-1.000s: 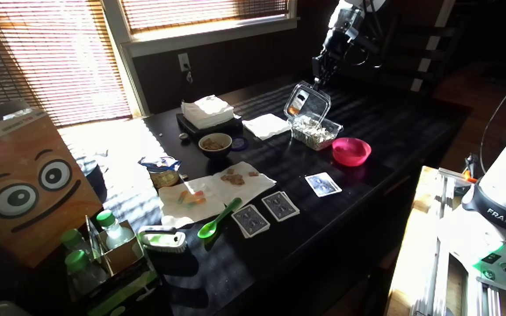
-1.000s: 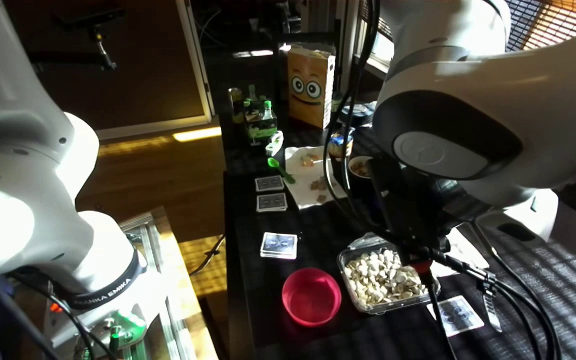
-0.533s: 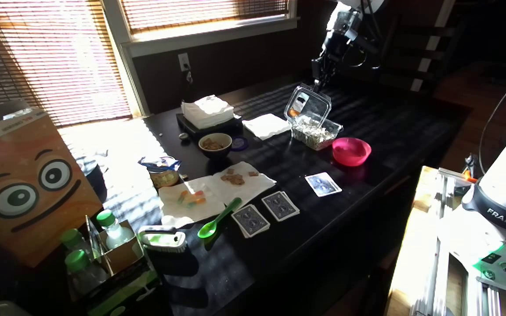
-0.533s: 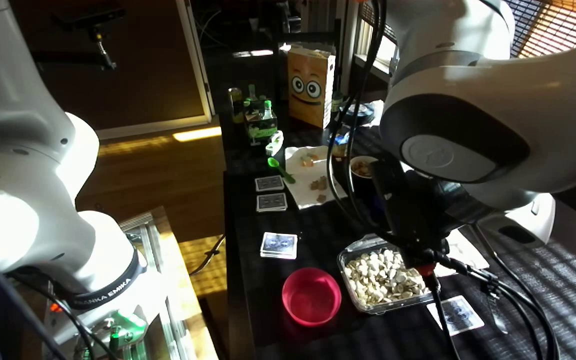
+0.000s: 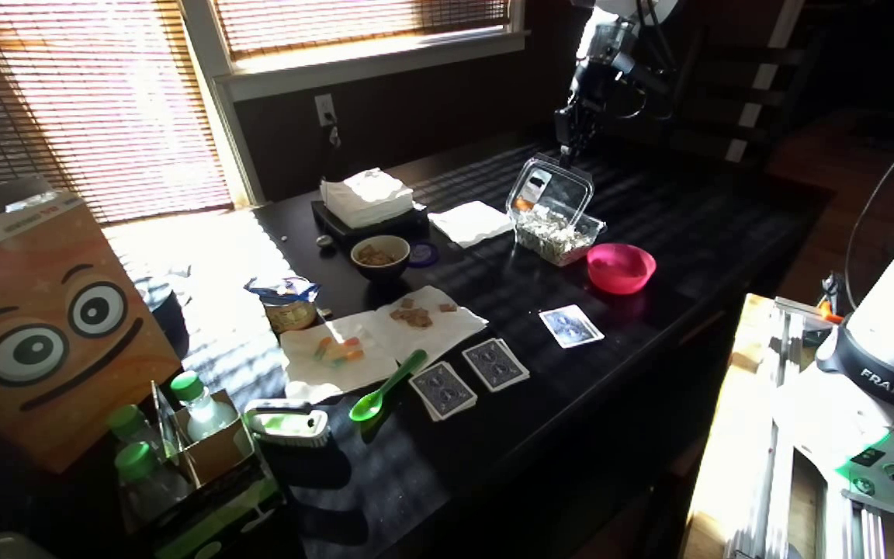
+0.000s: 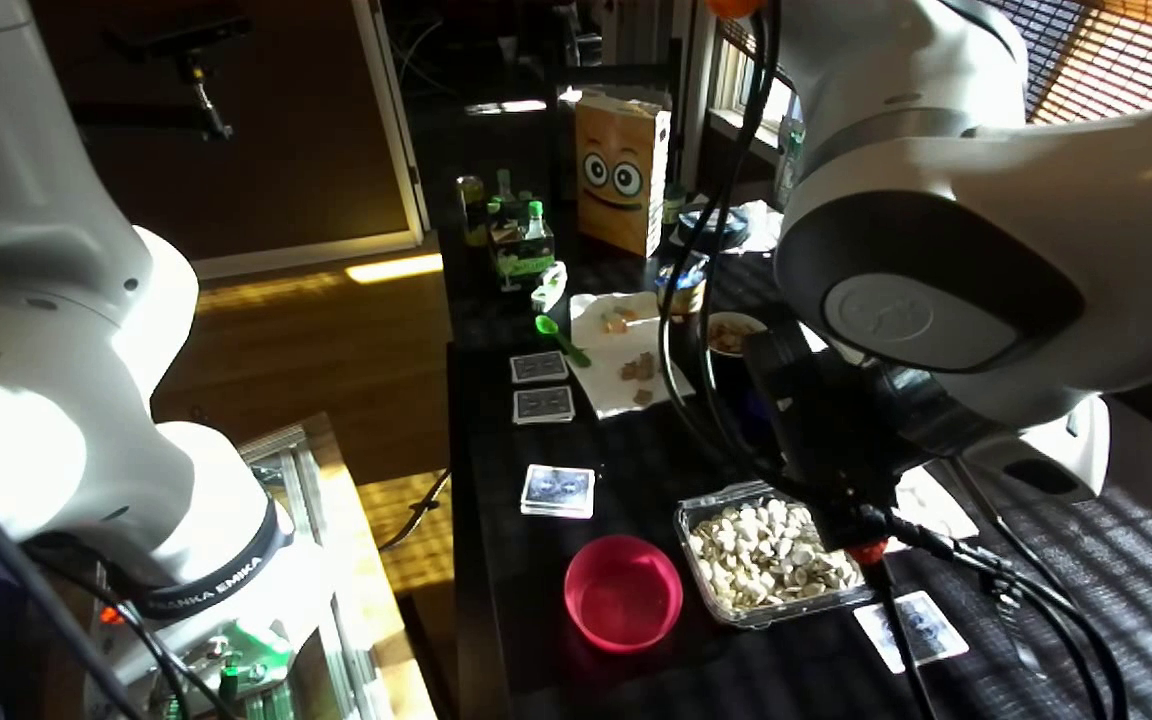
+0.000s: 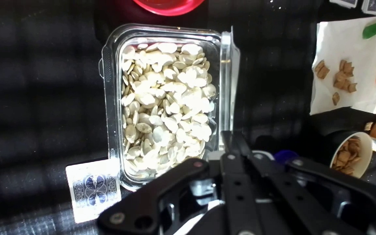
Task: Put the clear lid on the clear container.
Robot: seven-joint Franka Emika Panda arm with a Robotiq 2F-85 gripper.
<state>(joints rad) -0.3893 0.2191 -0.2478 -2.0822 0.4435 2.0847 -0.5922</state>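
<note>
Left to right in an exterior view: green spoon (image 5: 389, 386) below centre; clear lid (image 5: 552, 189) upper right of centre, tilted up along one edge of the clear container (image 5: 575, 247); gripper (image 5: 566, 159) at lid's upper edge, fingers closed together, contact unclear; pink bowl (image 5: 621, 278) beside container.

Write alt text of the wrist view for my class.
A clear container of pale seeds, seen from above, with its clear lid raised along the right side. The shut gripper reaches up to the lid; whether it grips is unclear. A pink bowl peeks in above.
</note>
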